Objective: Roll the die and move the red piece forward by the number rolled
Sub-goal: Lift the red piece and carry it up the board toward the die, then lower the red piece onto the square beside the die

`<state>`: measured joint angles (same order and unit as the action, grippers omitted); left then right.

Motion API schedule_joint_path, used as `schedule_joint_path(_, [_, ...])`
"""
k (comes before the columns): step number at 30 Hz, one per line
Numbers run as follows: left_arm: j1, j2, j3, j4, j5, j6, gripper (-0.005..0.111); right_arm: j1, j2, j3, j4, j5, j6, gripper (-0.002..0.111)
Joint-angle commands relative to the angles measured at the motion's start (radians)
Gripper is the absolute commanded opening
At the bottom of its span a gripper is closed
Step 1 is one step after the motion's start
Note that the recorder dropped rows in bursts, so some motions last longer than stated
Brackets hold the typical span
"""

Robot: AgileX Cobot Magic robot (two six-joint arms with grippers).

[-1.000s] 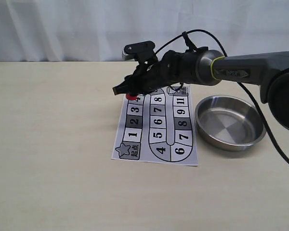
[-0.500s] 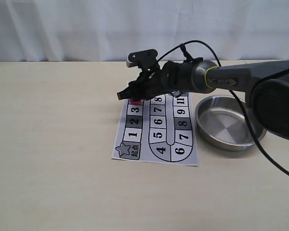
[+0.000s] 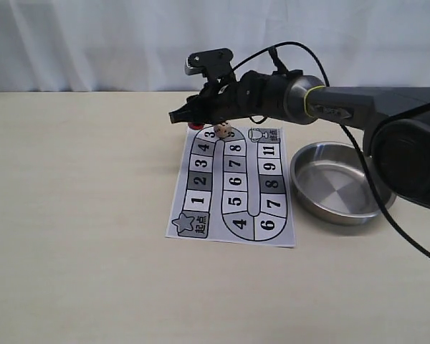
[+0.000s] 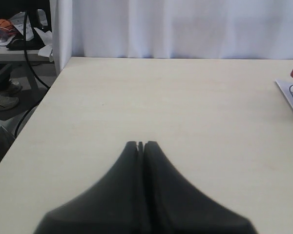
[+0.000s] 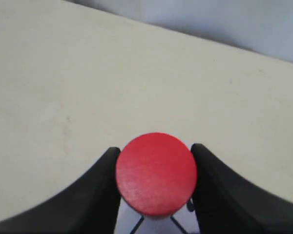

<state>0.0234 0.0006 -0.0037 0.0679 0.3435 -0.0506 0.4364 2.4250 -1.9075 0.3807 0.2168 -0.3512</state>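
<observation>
- Pale wooden tabletop [image 3: 79, 215] left of the white numbered paper game board [image 3: 233, 202]: open passage.
- Board's far end crowded: black right gripper [image 3: 178, 116] clamped on bright red cylinder piece [image 3: 195, 126], tan dotted die [image 3: 221, 132] just beside.
- Round shiny steel bowl [image 3: 344, 186] blocks board's right side.

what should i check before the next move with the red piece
1. red piece clamped in right pincer: ok
2. die lying on the board, outside the bowl: ok
3. die's top number readable: cannot tell, too small
4. square under the red piece: cannot tell, the pincer hides it
5. left pincer shut, clear of the board: ok
</observation>
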Motion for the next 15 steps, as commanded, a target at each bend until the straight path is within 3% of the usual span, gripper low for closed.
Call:
schedule_joint_path(1, [0.000,-0.001,0.004,0.000,-0.013,-0.006,0.000,-0.019,0.023,-0.026,-0.018,0.002,-0.069,0.004])
schedule_joint_path(15, [0.000,-0.001,0.004,0.000,-0.013,-0.006,0.000,-0.019,0.098,-0.033,-0.030,-0.005,-0.082,0.004])
